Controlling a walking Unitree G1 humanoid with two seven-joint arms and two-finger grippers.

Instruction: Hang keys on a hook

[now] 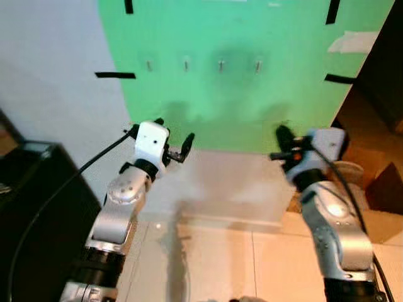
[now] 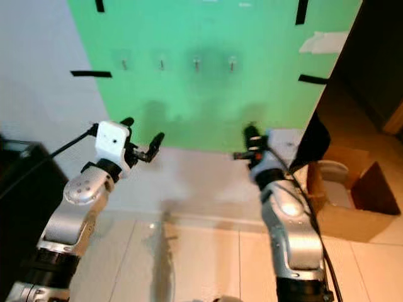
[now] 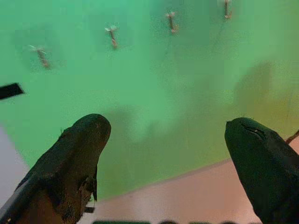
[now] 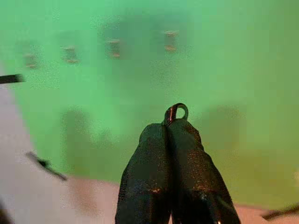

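Right gripper [image 4: 169, 128] has its jaws pinched on a small dark metal key ring [image 4: 176, 112]; the row of small metal hooks [image 1: 221, 65] sits higher, further away, slightly left. Left gripper [image 3: 168, 135] gapes wide, empty.

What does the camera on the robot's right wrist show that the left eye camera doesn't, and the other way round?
The right wrist view alone shows a small metal ring poking out between the shut fingers of the right gripper; whether keys hang from it cannot be told.

The left eye view alone shows the left gripper open and empty, both silver arms, a black cabinet on the robot's left and a cardboard box on its right.

Both show the green sheet on the wall, its row of four small hooks with nothing on them, and black tape marks at its edges.
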